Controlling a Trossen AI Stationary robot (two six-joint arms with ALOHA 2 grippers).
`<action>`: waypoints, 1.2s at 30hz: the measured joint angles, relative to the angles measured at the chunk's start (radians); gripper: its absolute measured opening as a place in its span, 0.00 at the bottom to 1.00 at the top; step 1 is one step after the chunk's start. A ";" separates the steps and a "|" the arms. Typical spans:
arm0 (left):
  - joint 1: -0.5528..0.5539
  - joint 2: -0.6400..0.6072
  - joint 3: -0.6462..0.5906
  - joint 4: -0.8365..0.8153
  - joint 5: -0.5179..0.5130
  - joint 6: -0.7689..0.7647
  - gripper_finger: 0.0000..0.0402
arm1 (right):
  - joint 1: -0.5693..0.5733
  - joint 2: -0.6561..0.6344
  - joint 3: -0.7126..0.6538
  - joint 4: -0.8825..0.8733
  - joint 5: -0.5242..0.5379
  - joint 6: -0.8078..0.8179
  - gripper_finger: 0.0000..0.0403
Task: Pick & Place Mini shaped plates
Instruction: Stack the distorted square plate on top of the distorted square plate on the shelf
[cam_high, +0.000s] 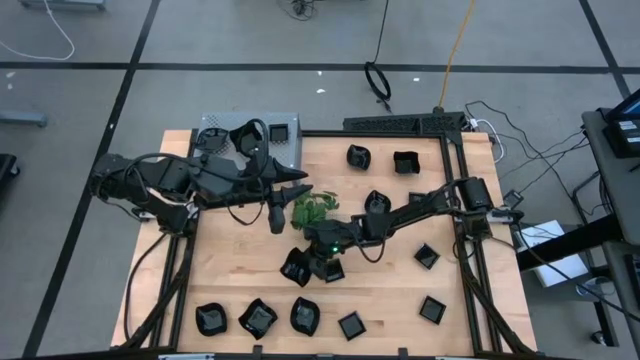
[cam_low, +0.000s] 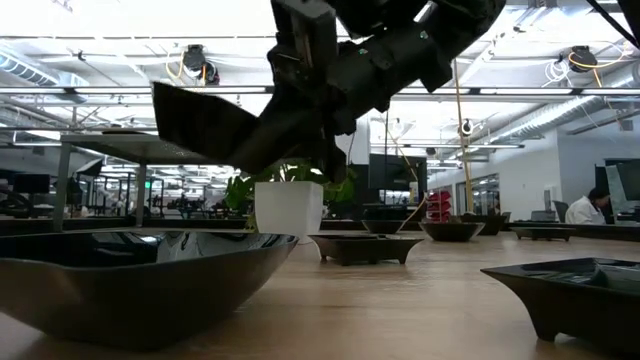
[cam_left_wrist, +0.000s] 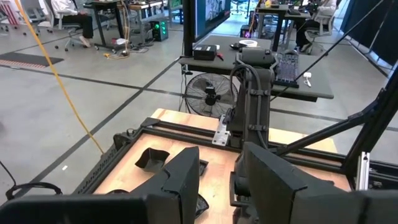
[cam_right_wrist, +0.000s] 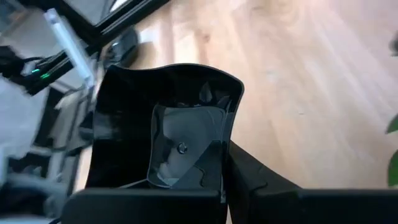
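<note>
My right gripper (cam_high: 315, 260) hovers over the middle of the table, shut on a mini shaped plate (cam_right_wrist: 168, 99), a black glossy dish also seen in the low view (cam_low: 195, 120). My left gripper (cam_high: 290, 195) is open just left of the green plant sprig (cam_high: 315, 208) and touches nothing; its fingers (cam_left_wrist: 186, 180) point toward the table's right. Other black plates rest on their bases: a row along the near edge (cam_high: 258, 318), two at the right (cam_high: 426, 256), several toward the far side (cam_high: 358, 156). My right gripper holds the plate by its rim (cam_right_wrist: 214, 165), on the side nearest the wrist, and seems to have one finger (cam_right_wrist: 255, 183) inside the dish and the other outside. The fingers come from above, slanting down. The plate is lifted clear of the table and tilted (cam_low: 195, 120).
A grey perforated metal box (cam_high: 225, 128) at the far left corner carries three black dishes (cam_high: 247, 135). The plant's white pot (cam_low: 288, 205) stands mid-table. A black frame (cam_high: 445, 130) borders the table. Bare wood lies between the middle and the near row.
</note>
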 joint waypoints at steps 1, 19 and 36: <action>0.000 0.000 0.000 0.000 0.000 -0.001 0.32 | 0.004 0.004 0.000 -0.006 0.025 0.002 0.00; 0.000 0.000 0.000 0.001 0.000 -0.040 0.32 | 0.003 0.007 0.000 -0.184 0.175 0.087 0.00; 0.000 0.000 0.000 0.001 0.000 -0.040 0.32 | -0.028 0.007 -0.001 -0.261 0.171 0.122 0.04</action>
